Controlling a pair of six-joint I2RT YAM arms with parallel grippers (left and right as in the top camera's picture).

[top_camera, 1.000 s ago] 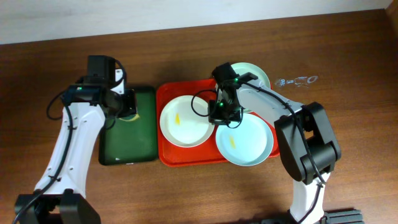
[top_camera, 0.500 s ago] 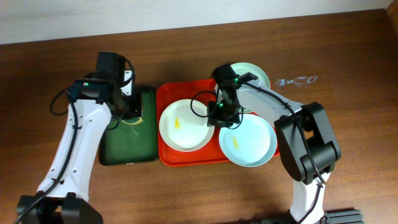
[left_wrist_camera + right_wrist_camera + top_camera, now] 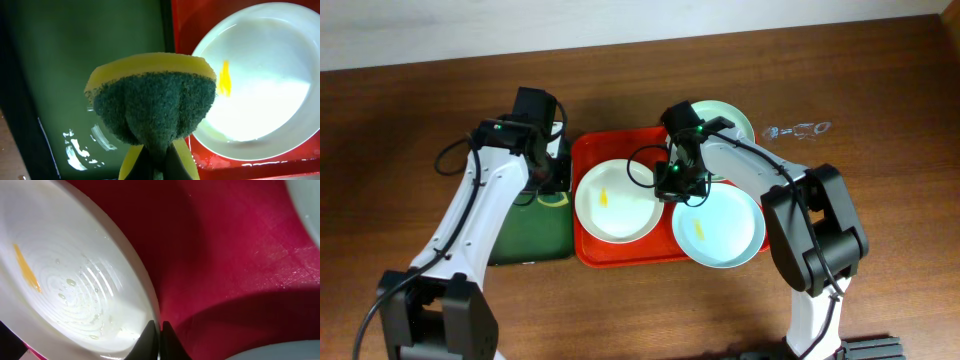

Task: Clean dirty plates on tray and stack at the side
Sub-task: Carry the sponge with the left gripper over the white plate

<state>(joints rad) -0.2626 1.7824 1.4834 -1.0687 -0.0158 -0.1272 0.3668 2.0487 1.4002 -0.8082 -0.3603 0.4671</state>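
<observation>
The left gripper (image 3: 550,172), clamped tight on the sponge (image 3: 152,102), is swinging off the dark green tray (image 3: 525,238) towards the red tray (image 3: 620,143)'s left rim, closing on the smeared white plate (image 3: 618,200) inside it, while the right gripper (image 3: 682,182) is pinching that plate's rim, so scrubbing looks imminent.

The red tray (image 3: 582,150) is nearly full: the white plate (image 3: 618,198) at its left, a mint plate (image 3: 717,228) overhanging its lower right rim, and a second one (image 3: 735,115) at the upper right. Only the tray's upper left corner and a red wedge between the plates are open.

The right arm (image 3: 750,165) crosses the upper right plate, its fingers (image 3: 145,342) pinched on the white plate's right rim. The left arm (image 3: 470,205) and its sponge (image 3: 152,107) hang over the green tray (image 3: 525,240).

Bare surface (image 3: 880,80) runs wide along the top, far left and bottom of the frame. A small clear object (image 3: 798,129) lies at the upper right.
</observation>
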